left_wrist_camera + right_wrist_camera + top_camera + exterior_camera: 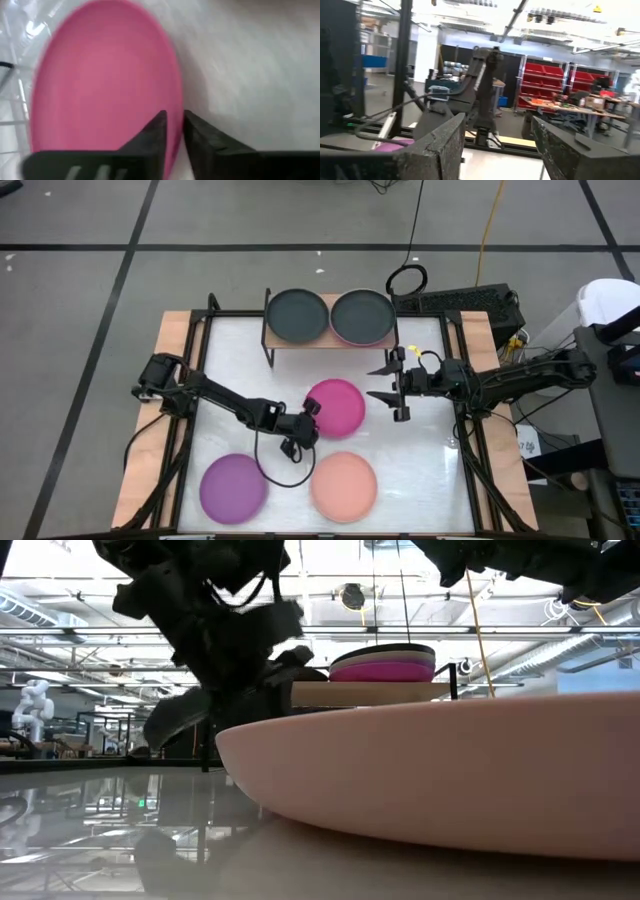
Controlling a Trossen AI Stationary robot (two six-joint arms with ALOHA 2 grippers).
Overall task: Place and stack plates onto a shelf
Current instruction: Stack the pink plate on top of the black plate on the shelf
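A magenta plate (337, 406) sits mid-table, and my left gripper (311, 418) is shut on its near left rim; the plate fills the left half of the left wrist view (100, 85). My right gripper (386, 383) hangs open and empty just right of that plate, pointing toward the table's left. The light-wood shelf (268, 335) at the far edge carries a black plate (295, 315) on its left half. On its right half is a stack with a dark plate on top (362, 315) and a magenta one beneath (385, 671). A purple plate (233, 487) and a peach plate (343, 485) lie flat near the front edge. My left gripper pinches the magenta plate's rim (175, 125) between its two fingers, one finger (156, 134) over the plate's inner face and the other (202, 140) outside the edge. The fingers come from the table's near left side. Whether the plate is clear of the table I cannot tell.
The peach plate (450, 780) fills the front of the low view, with the shelf (370, 693) behind it. Black rails (175, 330) border the white tabletop. Cables and a black box (470, 302) lie at the far right.
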